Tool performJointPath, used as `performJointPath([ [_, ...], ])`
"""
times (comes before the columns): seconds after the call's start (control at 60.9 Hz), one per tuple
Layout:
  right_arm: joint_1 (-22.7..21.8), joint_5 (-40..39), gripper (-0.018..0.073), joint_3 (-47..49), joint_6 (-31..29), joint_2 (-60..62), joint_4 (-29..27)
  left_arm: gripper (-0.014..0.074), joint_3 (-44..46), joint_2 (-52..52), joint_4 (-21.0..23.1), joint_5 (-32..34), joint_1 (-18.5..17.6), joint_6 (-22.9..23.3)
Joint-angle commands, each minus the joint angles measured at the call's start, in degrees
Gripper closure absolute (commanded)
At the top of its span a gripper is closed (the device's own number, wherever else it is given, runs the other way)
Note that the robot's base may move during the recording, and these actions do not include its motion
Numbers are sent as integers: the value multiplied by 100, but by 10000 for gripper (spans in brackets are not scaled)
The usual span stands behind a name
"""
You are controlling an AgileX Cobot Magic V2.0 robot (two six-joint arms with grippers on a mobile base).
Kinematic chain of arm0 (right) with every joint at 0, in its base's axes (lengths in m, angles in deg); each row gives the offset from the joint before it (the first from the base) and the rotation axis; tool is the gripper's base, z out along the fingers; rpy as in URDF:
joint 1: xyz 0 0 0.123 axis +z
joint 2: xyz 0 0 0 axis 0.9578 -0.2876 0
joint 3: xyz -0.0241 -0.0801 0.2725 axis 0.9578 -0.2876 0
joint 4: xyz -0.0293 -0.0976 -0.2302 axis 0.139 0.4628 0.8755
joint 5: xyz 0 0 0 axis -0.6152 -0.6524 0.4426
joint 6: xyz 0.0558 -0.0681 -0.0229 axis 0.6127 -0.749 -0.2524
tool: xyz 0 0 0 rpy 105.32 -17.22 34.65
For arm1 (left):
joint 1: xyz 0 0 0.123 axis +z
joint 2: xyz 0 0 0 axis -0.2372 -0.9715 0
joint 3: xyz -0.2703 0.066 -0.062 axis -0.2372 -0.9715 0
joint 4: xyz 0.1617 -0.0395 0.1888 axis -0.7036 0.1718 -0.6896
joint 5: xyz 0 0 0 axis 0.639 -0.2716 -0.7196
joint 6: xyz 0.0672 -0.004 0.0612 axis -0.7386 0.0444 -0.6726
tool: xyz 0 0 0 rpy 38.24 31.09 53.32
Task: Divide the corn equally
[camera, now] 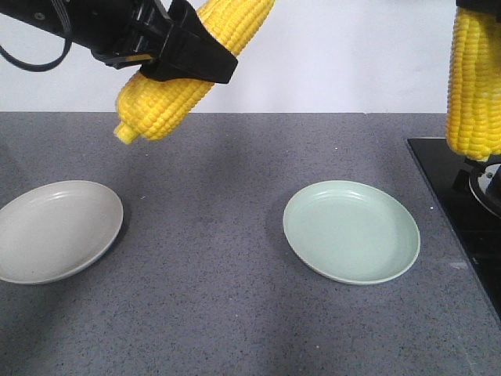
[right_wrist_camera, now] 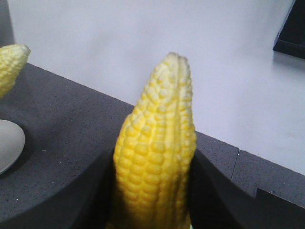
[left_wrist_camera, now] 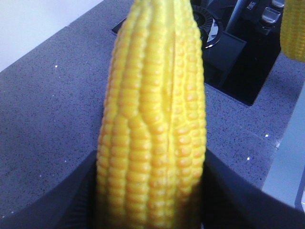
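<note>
Yellow, bright and even, is the colour of the corn, and there are two pieces of it: the left cob point(camera: 166, 103) and the right cob point(camera: 473, 86). There are also two plates, a grey plate point(camera: 59, 231) and a green plate point(camera: 351, 231). Both lie flat on the dark speckled bench point(camera: 219, 321), well apart from each other. One black cooktop point(camera: 458, 207) sits at the right end of the bench.

Each cob has straight rows of kernels, closely packed, and becomes narrower toward a point. On the right cob the point is paler than the rest, as the right wrist view shows. The thick end finishes in a short stub.

The left claw point(camera: 190, 56) is closed around the middle of the left cob, its black jaws parted only as wide as the cob and pressing it on both sides. This cob is in the air and tilted, with the stub end low on the side of the grey plate and the point high. It touches neither plate.

The right claw point(right_wrist_camera: 155, 188) grips the right cob in the same way, with one dark finger on each side of the thick part. This cob stands almost upright in the air at the right edge of the front view. Its stub is down, above the cooktop and to the right of the green plate.
</note>
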Motion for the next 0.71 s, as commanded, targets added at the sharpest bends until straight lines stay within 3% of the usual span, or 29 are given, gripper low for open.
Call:
performJointPath([
  [0.0, -24, -425, 564, 161, -20, 91, -63, 602, 152, 194, 219, 328, 3, 40],
  [0.69, -24, -425, 564, 161, -20, 91, -63, 602, 152, 194, 219, 328, 3, 40],
])
